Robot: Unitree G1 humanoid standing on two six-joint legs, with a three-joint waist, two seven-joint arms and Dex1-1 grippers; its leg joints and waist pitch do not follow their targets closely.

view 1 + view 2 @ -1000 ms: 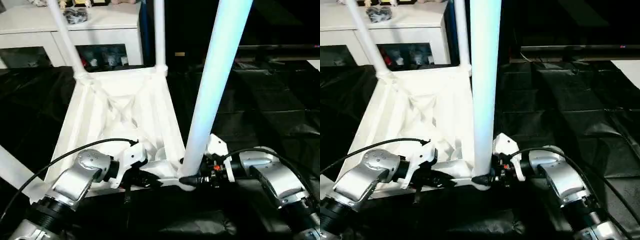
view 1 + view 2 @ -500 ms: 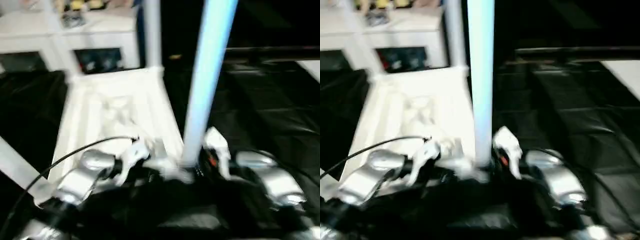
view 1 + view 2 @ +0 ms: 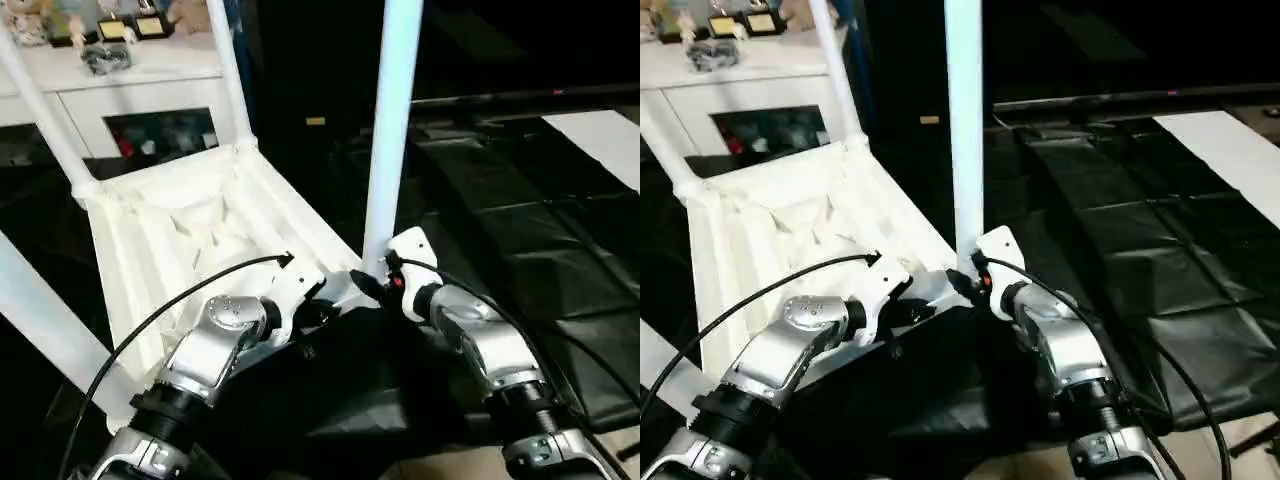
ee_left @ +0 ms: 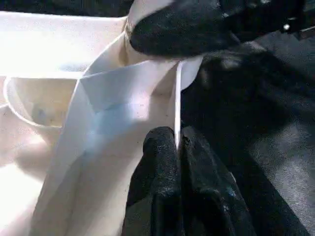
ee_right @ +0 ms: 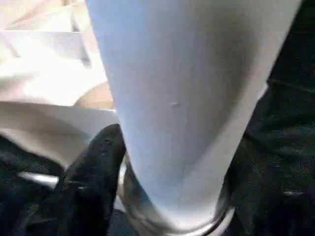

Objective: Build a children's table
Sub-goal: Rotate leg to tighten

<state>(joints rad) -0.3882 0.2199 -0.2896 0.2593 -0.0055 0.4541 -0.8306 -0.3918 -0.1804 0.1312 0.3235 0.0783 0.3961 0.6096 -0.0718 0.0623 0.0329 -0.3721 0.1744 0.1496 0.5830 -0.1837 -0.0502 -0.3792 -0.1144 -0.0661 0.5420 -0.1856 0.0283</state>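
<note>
The white tabletop (image 3: 180, 230) lies upside down, ribbed underside up, on black sheeting. A white leg stands in each far corner socket, one on the left (image 3: 40, 110) and one on the right (image 3: 228, 70). Another leg (image 3: 45, 320) slants across the near left. At the near right corner my right gripper (image 3: 372, 280) is shut on the foot of the upright near right leg (image 3: 390, 130); one black finger (image 5: 93, 162) lies against it and the other is hidden. My left gripper (image 4: 176, 140) is shut on the tabletop's thin near rim (image 4: 176, 98) just beside that corner.
A white cabinet (image 3: 130, 80) with small items on top stands at the back left. Black sheeting (image 3: 520, 200) covers the surface to the right, with a white patch (image 3: 600, 140) at the far right. A dark rail (image 3: 520, 95) runs along the back.
The whole picture has swung and sharpened again, so the camera has moved. Both grippers stay at the same near right corner, left on the rim, right at the leg's foot.
</note>
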